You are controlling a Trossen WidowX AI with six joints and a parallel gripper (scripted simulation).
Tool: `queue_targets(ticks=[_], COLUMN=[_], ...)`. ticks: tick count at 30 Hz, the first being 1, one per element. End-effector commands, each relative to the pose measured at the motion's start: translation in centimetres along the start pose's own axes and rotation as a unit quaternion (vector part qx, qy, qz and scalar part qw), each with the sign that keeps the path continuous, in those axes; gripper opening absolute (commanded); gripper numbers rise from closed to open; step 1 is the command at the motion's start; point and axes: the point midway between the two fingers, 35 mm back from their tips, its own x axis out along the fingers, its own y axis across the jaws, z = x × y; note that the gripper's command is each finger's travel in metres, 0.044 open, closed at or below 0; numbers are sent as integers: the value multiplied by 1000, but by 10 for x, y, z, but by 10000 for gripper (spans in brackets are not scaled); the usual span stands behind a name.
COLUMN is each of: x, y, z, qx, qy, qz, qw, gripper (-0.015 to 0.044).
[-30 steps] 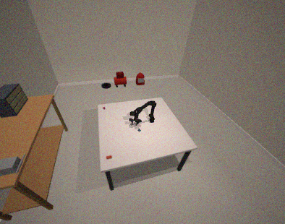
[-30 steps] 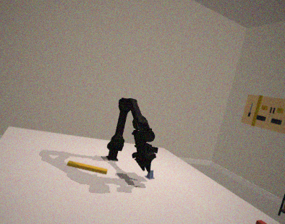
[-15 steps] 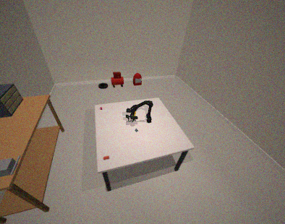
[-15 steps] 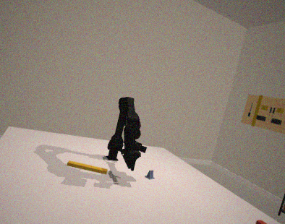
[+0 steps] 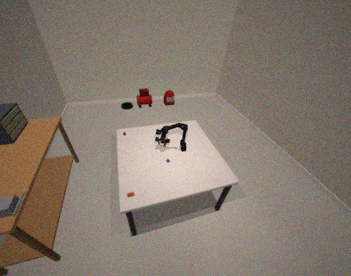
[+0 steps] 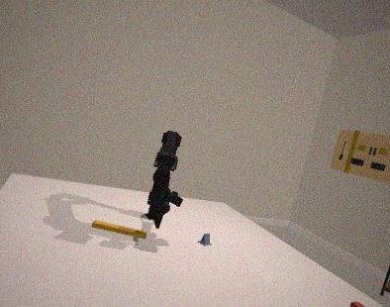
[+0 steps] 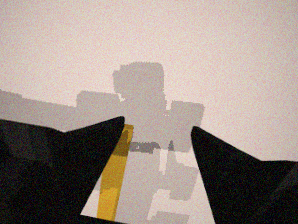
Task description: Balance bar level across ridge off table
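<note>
The yellow bar (image 5: 165, 145) (image 6: 115, 228) (image 7: 112, 185) lies on the white table (image 5: 183, 171) (image 6: 229, 272), away from the ridge. The small blue-grey ridge (image 5: 167, 160) (image 6: 205, 240) stands on the table with nothing on it; it is out of the wrist view. My gripper (image 6: 157, 225) (image 7: 157, 125) is open and empty, pointing down above the table near one end of the bar. In the wrist view the bar runs close along the left finger, partly hidden by it, and is not centred between the fingertips.
A red block (image 5: 130, 194) (image 6: 356, 304) lies near a front corner of the table, and a small dark red piece (image 5: 124, 133) near the back left corner. A wooden workbench (image 5: 32, 142) stands to the left. The arm's shadow falls around the bar.
</note>
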Motion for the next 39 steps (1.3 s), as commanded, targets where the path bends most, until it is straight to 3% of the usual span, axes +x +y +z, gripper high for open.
queue_targets(ticks=[1,21,31,39], x=[-6,-31,12,16], y=[4,41,47,48], z=[-20,-94,-99,-100], qx=[10,59,59,59], qy=[16,65,65,65], qz=[11,73,73,73], qw=[1000,993,993,993], gripper=[315,315,315,315])
